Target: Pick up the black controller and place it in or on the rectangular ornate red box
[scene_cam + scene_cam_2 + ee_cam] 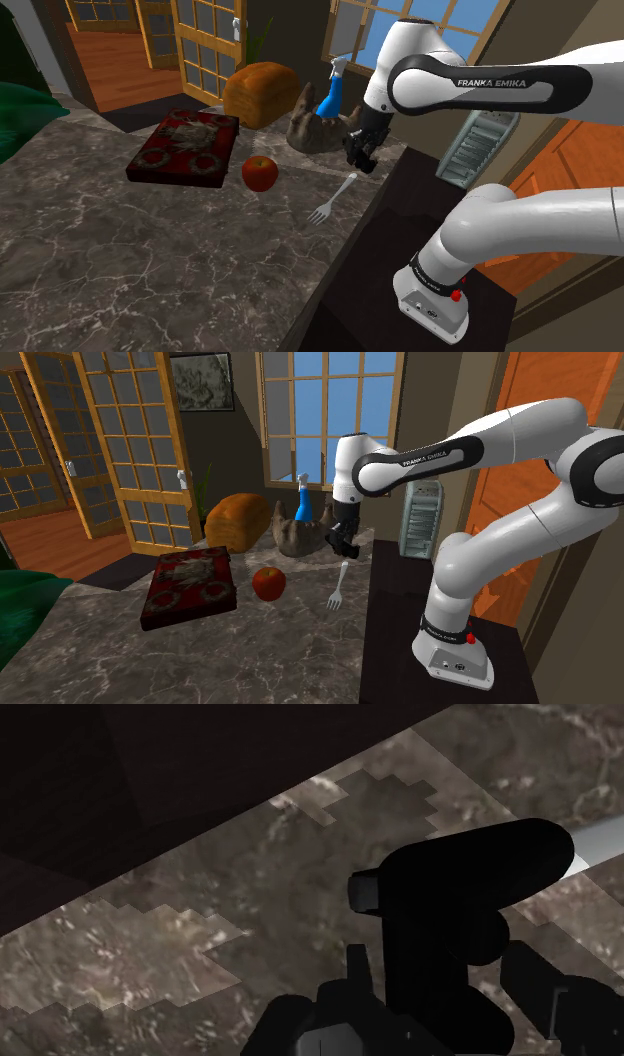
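Note:
My gripper point(362, 152) is shut on the black controller point(462, 894), which shows as a dark angular shape clasped between the fingers point(296, 1022). The gripper point(341, 540) hangs a little above the marble counter point(120, 260) near its dark right edge. The ornate red box point(185, 148) lies flat on the counter, well toward the shoulder view's left of the gripper. In the second exterior view the red box point(188, 587) lies at the left, with a patterned lid.
A red apple point(260, 173) and a white fork point(330, 200) lie between box and gripper. Behind them are a bread loaf point(260, 95), a brown lumpy object point(315, 128) and a blue bottle point(332, 95). A grey rack point(480, 145) leans beyond the arm.

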Controlling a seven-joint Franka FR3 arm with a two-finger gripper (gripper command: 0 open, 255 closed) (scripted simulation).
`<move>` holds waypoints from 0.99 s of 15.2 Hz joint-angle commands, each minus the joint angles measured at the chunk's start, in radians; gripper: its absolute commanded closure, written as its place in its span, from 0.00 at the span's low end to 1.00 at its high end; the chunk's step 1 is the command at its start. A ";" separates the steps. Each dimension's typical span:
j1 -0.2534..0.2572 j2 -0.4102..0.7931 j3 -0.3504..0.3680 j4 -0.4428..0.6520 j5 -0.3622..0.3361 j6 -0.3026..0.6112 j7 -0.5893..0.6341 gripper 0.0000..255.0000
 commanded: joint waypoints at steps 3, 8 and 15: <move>0.000 0.000 0.000 0.000 0.000 0.000 0.000 1.00; 0.000 0.000 0.000 0.000 0.000 0.000 0.000 1.00; -0.003 -0.008 -0.006 0.076 -0.005 -0.084 -0.002 1.00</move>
